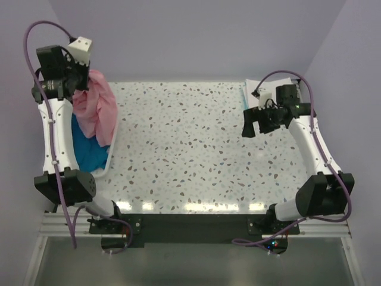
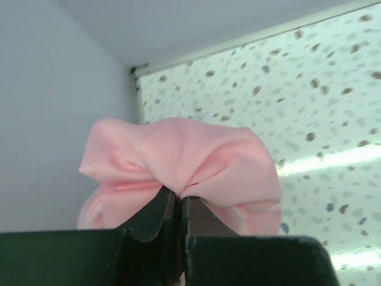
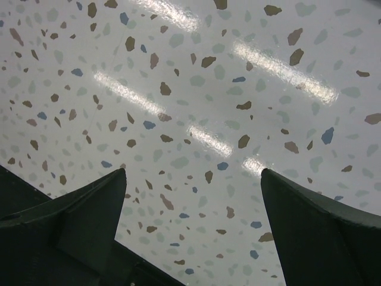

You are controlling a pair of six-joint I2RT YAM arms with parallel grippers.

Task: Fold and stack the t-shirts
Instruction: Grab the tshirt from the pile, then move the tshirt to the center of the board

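Beneath the pink t-shirt [image 1: 98, 110], a teal t-shirt [image 1: 89, 154] lies partly hidden.

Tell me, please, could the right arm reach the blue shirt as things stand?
Probably not: the blue shirt lies in the basket at the table's far left, partly under the pink shirt hanging from the left gripper.

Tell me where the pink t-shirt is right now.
The pink t-shirt hangs bunched at the far left of the table in the top view, pinched in the left claw above a teal-blue shirt.
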